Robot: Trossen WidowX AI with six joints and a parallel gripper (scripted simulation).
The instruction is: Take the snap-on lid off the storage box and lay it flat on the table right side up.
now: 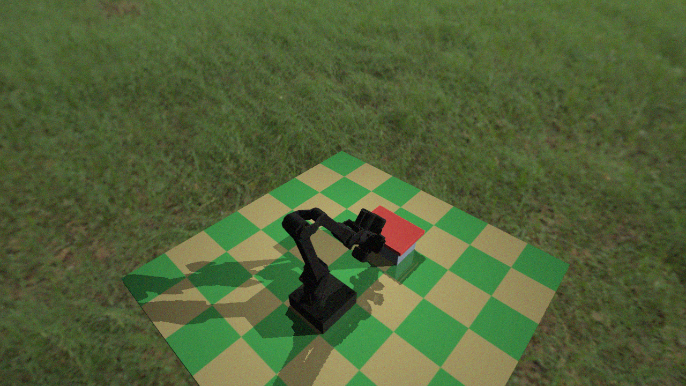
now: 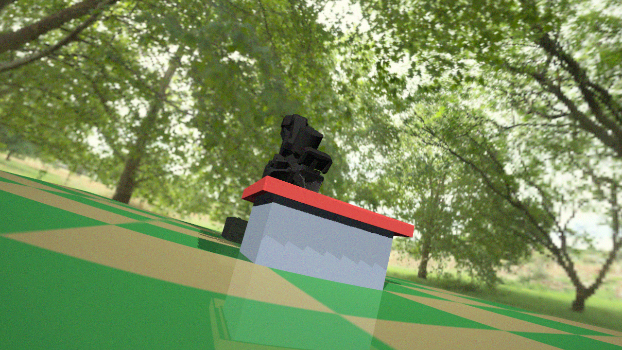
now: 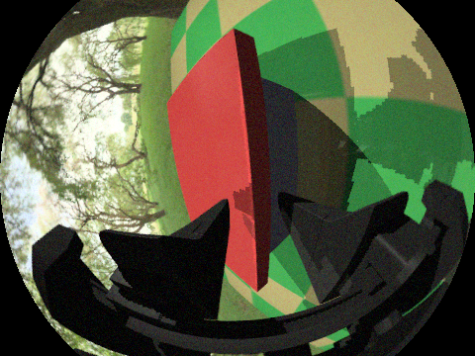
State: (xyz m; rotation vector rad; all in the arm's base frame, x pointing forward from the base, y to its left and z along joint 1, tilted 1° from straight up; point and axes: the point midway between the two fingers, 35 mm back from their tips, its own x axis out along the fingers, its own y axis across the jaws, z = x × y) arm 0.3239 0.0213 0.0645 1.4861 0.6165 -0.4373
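Item one: storage box (image 1: 407,254) (image 2: 321,243) (image 3: 283,148), pale blue-grey, upright on the bench (image 1: 431,335) (image 2: 130,261) (image 3: 282,20), which is patterned in green and tan squares. A reflection of the box shows in the bench surface.

Item two: snap-on lid (image 1: 402,230) (image 2: 335,205) (image 3: 213,143), red, seated on top of the box, its rim overhanging the walls. It is right side up, not yet on the bench.

Item three: black arm (image 1: 311,254), its square base (image 1: 323,307) (image 2: 234,229) standing on the bench, its far end reaching to the lid's side.

Item four: pincer (image 1: 380,235) (image 2: 299,171) (image 3: 253,202), partly open. In my wrist view the lid's near edge appears between the two fingers; whether either finger touches it, I cannot tell.

Surroundings: grass (image 1: 192,96) and leafy trees (image 2: 130,167).
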